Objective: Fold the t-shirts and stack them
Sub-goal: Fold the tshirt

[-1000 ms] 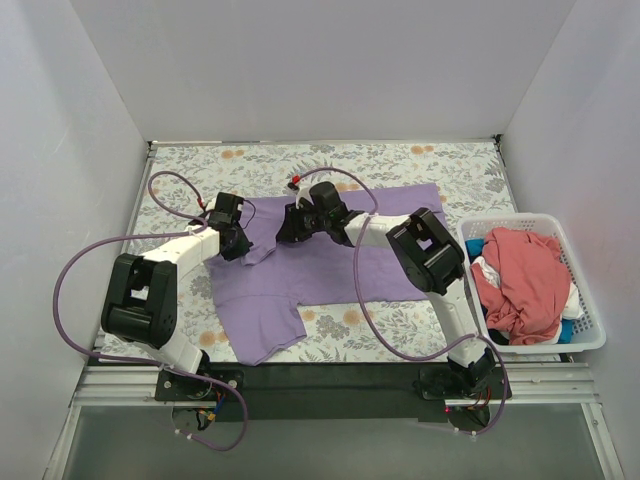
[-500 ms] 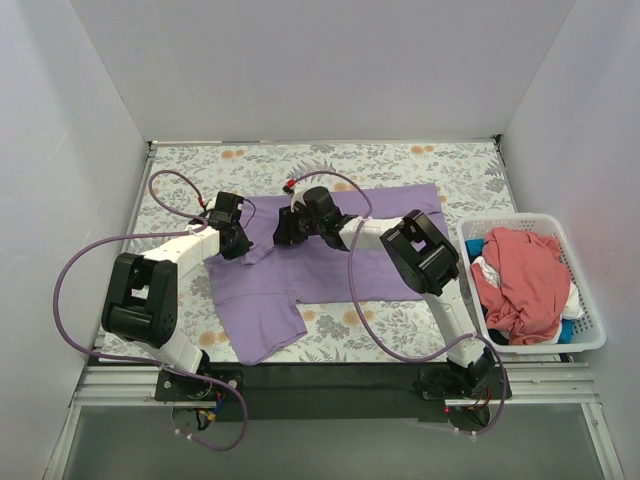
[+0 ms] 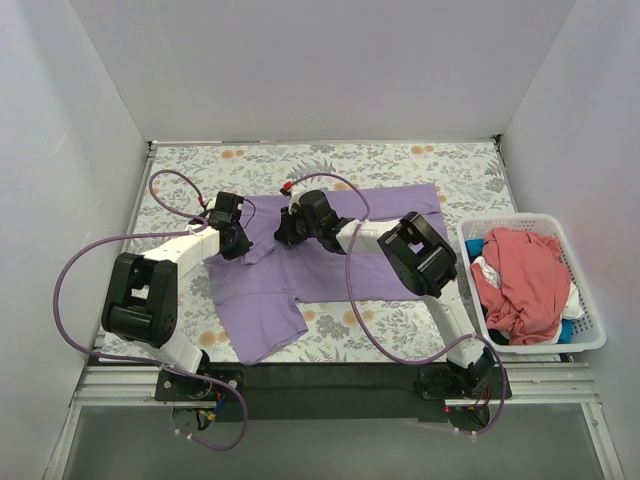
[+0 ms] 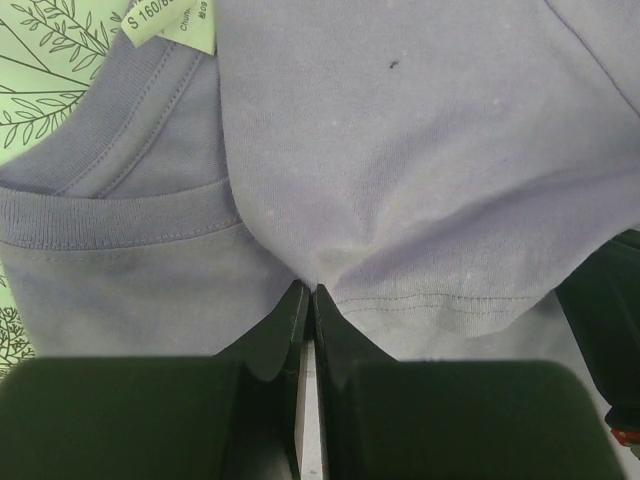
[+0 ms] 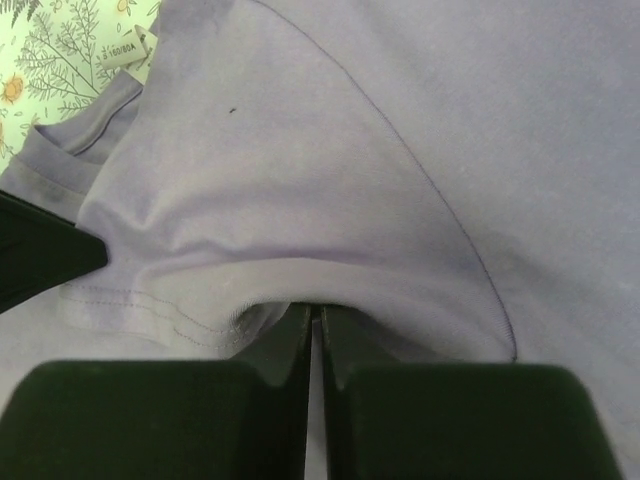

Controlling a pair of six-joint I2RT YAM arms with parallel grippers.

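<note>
One lavender t-shirt [image 3: 320, 275], one coral-pink t-shirt [image 3: 525, 275], one white slatted basket [image 3: 548, 345]

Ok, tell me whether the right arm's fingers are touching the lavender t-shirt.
Touching. In the right wrist view, the right fingers are shut on a raised fold of the lavender t-shirt, with cloth pinched between their tips.

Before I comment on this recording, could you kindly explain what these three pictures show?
A robot's left arm and right arm are bolted at the near edge of a table with a flowered cover. The wide picture is from a fixed camera above and behind them; the two close-ups come from cameras on each wrist. A lavender t-shirt lies spread on the table. The left fingers and right fingers are each shut, pinching its cloth near the collar. At the right, a white basket holds a coral-pink t-shirt and other cloth.
</note>
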